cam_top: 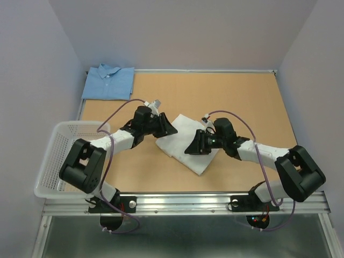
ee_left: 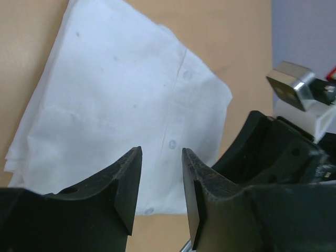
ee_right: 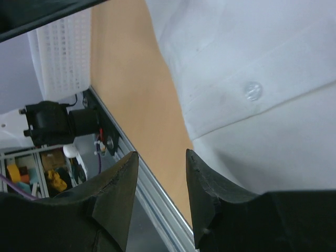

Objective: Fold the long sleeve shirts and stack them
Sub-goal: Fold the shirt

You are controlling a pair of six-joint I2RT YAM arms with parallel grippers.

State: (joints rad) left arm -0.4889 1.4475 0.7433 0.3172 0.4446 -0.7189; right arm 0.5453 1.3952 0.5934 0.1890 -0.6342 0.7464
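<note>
- Basket (cam_top: 45,161): white plastic mesh, well to the left of the white shirt (cam_top: 181,131), at the table's (cam_top: 242,102) left edge. The left arm crosses over its near right corner. Both shirts lie on the table outside it.
- The right wrist view also catches the basket wall (ee_right: 63,58), past bare tabletop off the white shirt's edge.
- White shirt: folded to a compact, roughly rectangular packet, lying flat and skewed to the table edges, about mid-table. The left wrist view shows the button placket running across it (ee_left: 121,105), with layered cloth edges on one side.
- Blue shirt (cam_top: 109,81): folded, collar up, flat in the far left corner, well apart from the white shirt.
- Left gripper (cam_top: 169,128): at the white shirt's left corner, over its edge. Fingers parted, nothing between them; shirt cloth shows through the gap (ee_left: 161,152). Whether the tips touch the cloth I cannot tell.
- Right gripper (cam_top: 189,149): over the white shirt's near right part, pointing toward the left gripper. Fingers parted, holding nothing (ee_right: 161,155); the shirt's edge and a button sit just beyond the tips.
- The two grippers face each other across the white shirt, near but apart.
</note>
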